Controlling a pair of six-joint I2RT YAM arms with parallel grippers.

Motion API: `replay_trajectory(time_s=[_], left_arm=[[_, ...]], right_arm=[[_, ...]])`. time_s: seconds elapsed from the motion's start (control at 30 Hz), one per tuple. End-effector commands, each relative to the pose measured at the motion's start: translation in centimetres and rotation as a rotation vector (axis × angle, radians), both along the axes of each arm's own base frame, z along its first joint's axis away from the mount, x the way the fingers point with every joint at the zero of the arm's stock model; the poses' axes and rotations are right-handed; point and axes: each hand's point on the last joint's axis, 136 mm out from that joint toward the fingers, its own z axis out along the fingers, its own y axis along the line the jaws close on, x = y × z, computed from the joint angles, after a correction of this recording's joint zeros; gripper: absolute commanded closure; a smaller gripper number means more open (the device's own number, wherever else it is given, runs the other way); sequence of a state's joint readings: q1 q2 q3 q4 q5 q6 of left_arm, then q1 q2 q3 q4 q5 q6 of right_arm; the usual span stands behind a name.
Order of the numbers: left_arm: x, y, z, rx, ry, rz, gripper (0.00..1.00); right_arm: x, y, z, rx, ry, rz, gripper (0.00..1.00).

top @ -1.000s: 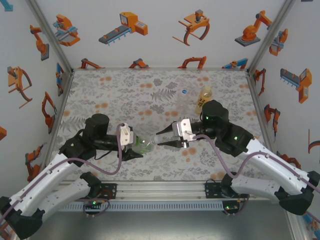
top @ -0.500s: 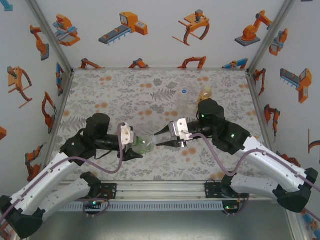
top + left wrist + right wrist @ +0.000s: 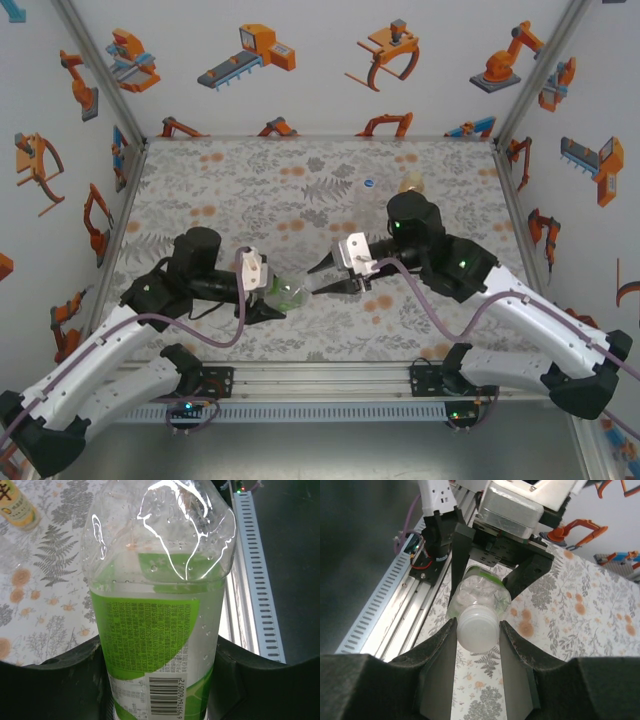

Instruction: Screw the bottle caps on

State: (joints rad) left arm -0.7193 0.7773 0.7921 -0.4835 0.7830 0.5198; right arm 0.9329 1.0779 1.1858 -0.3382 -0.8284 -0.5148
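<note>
My left gripper point(image 3: 268, 293) clamped on green-label bottle point(image 3: 160, 630), held sideways, centre-near. Right gripper point(image 3: 322, 285) pinching white cap point(image 3: 478, 626) at its mouth. Thin wall, likely crushes easy, slick: grip mid-body, cap by rim.

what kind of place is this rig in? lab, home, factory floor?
Probably a purpose-built robot test cell in a lab, not a home or factory: enclosing booth panels printed with cartoon robot arms, a leaf-print tabletop, and an aluminium mounting rail along the near edge.

clear bottle point(image 3: 160, 540) — green label point(image 3: 150, 630), white cap point(image 3: 477, 627), grey fern-and-orange-flower table point(image 3: 300, 180)
</note>
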Motion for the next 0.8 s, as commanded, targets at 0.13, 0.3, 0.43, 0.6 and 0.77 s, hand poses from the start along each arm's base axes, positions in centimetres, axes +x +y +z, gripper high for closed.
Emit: replay_trajectory(time_s=[0.13,0.3,0.43,0.6,0.77], left_arm=[[3.0,0.2,3.9,-0.094,-0.194,0.154,1.0],[4.4,1.0,3.5,-0.062,-0.236,0.245,1.0],[4.9,1.5,3.2,-0.047,-0.254,0.29,1.0],[5.1,1.5,2.8,-0.044,-0.242,0.301,1.0],[4.6,1.1,2.5,-0.047,-0.212,0.268,1.0]], right_arm=[[6.2,2.3,-0.3,0.002,0.509,-0.389,1.0],[10.4,2.8,-1.7,-0.032,0.987,-0.692,1.0],[11.2,3.2,-4.3,-0.058,1.322,-0.825,0.97],[11.5,2.7,-4.2,0.009,1.373,-0.938,0.83],[11.2,2.1,-2.0,0.032,1.267,-0.908,0.58]])
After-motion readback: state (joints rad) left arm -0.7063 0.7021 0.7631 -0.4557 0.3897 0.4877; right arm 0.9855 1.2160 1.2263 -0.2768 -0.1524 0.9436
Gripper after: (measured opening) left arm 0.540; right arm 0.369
